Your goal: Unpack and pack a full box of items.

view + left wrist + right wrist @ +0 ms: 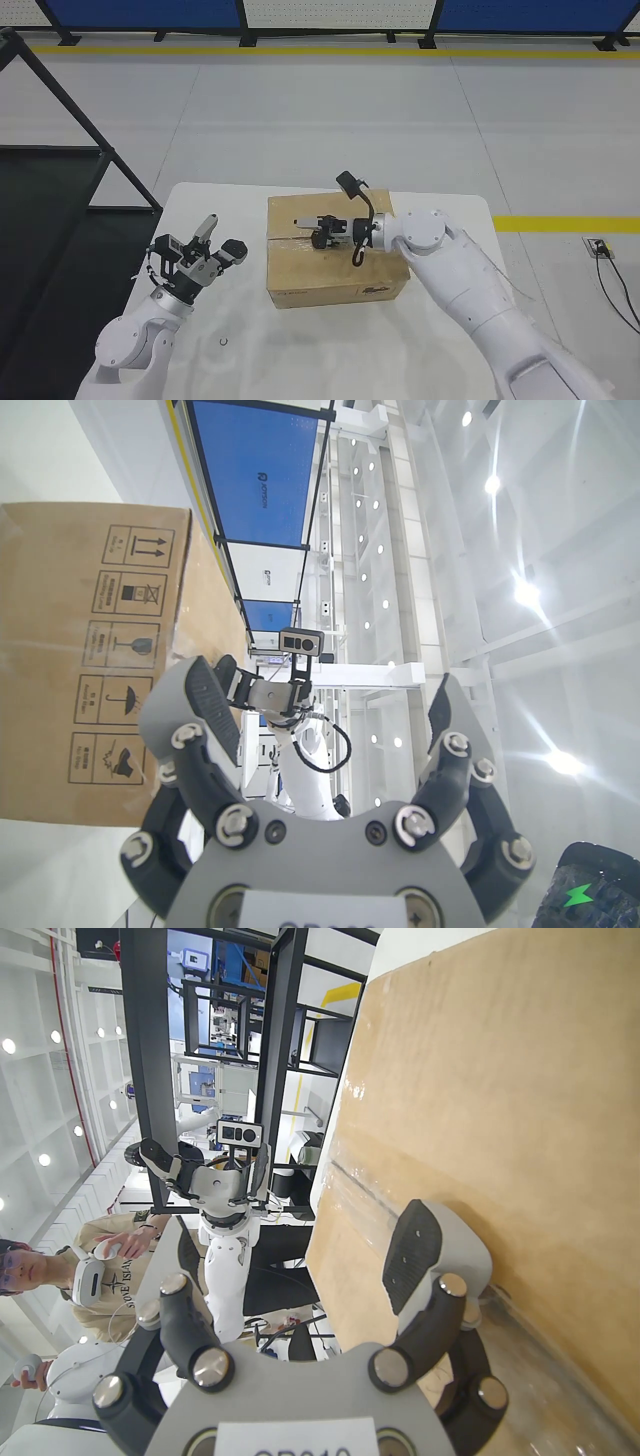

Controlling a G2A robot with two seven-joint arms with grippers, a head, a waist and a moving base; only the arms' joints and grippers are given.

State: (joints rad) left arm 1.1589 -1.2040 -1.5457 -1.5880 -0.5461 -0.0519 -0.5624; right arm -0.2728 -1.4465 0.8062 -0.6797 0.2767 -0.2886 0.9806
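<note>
A closed cardboard box [335, 262] with a taped seam stands in the middle of the white table [300, 350]. My right gripper [313, 231] is open over the box's top, near the seam. In the right wrist view one fingertip [412, 1253] rests close against the box top [475, 1103] beside the tape. My left gripper [222, 240] is open and holds nothing, raised well off the table to the left of the box. The left wrist view shows the box's printed side [90, 650] and the right gripper [250, 692] above it.
A small dark ring [224, 343] lies on the table near its front, left of the box. A black metal frame [70, 130] stands beyond the table's left edge. Bare table surface lies in front of the box.
</note>
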